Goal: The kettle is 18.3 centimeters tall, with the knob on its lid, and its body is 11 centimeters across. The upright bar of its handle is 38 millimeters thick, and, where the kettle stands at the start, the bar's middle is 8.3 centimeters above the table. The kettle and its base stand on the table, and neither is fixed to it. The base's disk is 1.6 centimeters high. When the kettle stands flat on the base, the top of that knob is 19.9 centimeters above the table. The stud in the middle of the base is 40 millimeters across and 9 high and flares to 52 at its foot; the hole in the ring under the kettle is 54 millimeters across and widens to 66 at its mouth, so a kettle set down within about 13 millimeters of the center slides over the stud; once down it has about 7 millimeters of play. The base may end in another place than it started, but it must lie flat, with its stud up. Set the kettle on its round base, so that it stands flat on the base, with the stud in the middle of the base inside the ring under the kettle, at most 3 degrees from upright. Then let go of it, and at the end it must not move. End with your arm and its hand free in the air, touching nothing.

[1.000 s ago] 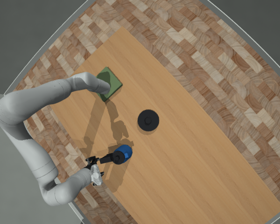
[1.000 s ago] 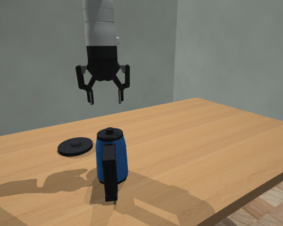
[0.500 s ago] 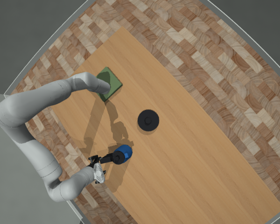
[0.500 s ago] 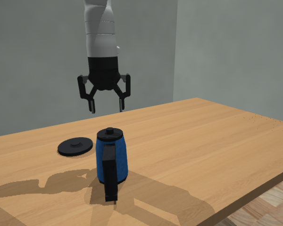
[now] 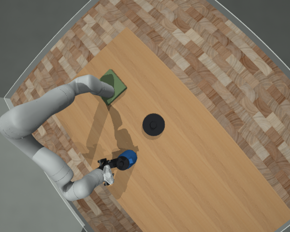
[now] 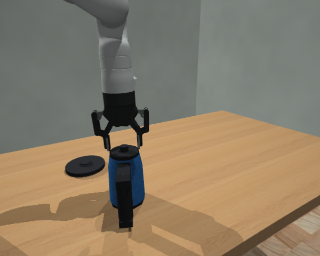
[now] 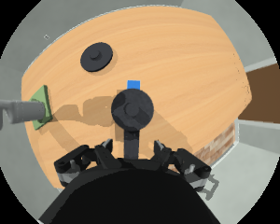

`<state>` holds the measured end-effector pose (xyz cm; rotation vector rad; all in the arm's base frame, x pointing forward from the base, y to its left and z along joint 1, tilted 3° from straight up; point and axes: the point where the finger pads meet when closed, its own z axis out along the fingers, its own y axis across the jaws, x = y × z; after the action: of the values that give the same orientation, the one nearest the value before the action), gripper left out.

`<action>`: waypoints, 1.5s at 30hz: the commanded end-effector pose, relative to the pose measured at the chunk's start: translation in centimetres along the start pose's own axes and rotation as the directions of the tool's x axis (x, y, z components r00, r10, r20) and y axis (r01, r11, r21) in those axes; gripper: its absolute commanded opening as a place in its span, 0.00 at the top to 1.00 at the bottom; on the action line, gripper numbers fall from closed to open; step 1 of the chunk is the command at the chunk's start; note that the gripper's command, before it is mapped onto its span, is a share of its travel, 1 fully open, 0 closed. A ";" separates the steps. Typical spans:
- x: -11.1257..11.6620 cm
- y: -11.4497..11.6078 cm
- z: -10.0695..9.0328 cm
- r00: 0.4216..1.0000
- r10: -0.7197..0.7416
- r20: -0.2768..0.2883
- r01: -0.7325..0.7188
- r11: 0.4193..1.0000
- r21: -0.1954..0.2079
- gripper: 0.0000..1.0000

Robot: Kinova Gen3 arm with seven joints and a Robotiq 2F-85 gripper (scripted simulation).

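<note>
An open, empty gripper (image 6: 123, 143) hangs above a blue kettle (image 6: 135, 176), rigid and probably top-heavy, best gripped by its thick black handle (image 6: 124, 192).

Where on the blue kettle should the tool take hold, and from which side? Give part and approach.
Probably the handle's upright black bar. The kettle stands upright on the table, apart from its base, and the bar stands clear of the body toward the exterior camera. The open tool hangs above the handle side; come down over the bar with one finger on each flat side.
</note>
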<state>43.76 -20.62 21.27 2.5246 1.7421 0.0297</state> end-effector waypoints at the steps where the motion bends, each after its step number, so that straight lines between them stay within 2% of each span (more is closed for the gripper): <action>1: 0.1 -0.4 1.2 1.000 -0.001 -0.002 0.001 1.000 0.016 0.20; 13: 0.1 -0.4 3.9 1.000 -0.001 -0.002 0.001 1.000 0.016 0.20; 45: 0.1 -0.4 4.0 1.000 -0.001 -0.002 0.001 1.000 0.016 0.20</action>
<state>43.59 -20.60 17.12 2.5368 1.7528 0.0163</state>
